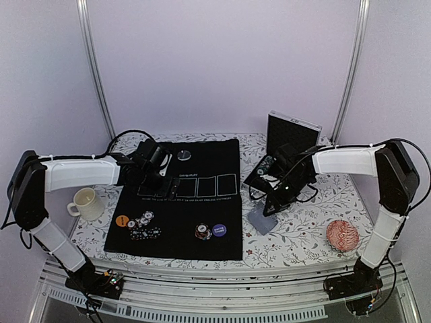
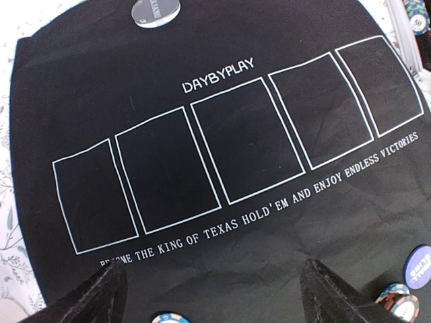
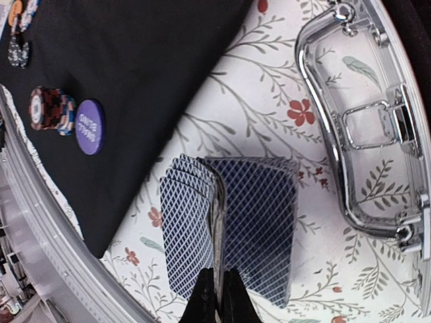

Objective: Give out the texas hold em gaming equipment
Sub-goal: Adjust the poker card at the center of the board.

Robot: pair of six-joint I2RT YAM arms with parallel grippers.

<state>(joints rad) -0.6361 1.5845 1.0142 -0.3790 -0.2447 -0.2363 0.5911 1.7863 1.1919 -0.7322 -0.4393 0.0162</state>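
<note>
- Nearest the lens in the right wrist view is the right claw [image 3: 217,286]. Its jaws are squeezed narrow on a fanned packet of blue-backed cards [image 3: 259,222], whose edge runs up between the fingers.
- The cards sit over the flowered counter [image 3: 269,101], just off the right edge of the black mat [image 3: 135,60]. We cannot tell whether they touch the counter.
- Their long axis lies in line with the claw's fingers, pointing away from the wrist.
- The coming move, as we judge it, turns on one relation: the outlined card boxes [image 2: 236,141] lie to the left of the cards and farther up the mat. The right arm holds the packet and is nearer the right-hand boxes.
- The left claw [image 2: 215,303] hovers by the boxes' near side, jaws wide, with nothing between them.
- On the mat we see a chip stack [image 3: 47,110] just beside the purple button [image 3: 89,126] at the near edge. The orange button [image 1: 122,220] sits with more chips [image 1: 145,225] at near left, and the silver button [image 1: 184,155] is at the far edge.
- For room, the cloth between the boxes and the near chips carries nothing we can see.
- The open case [image 1: 291,134] stands close behind the right arm.
- The mug [image 1: 85,203] and the red disc [image 1: 342,235] sit well apart from that path.
</note>
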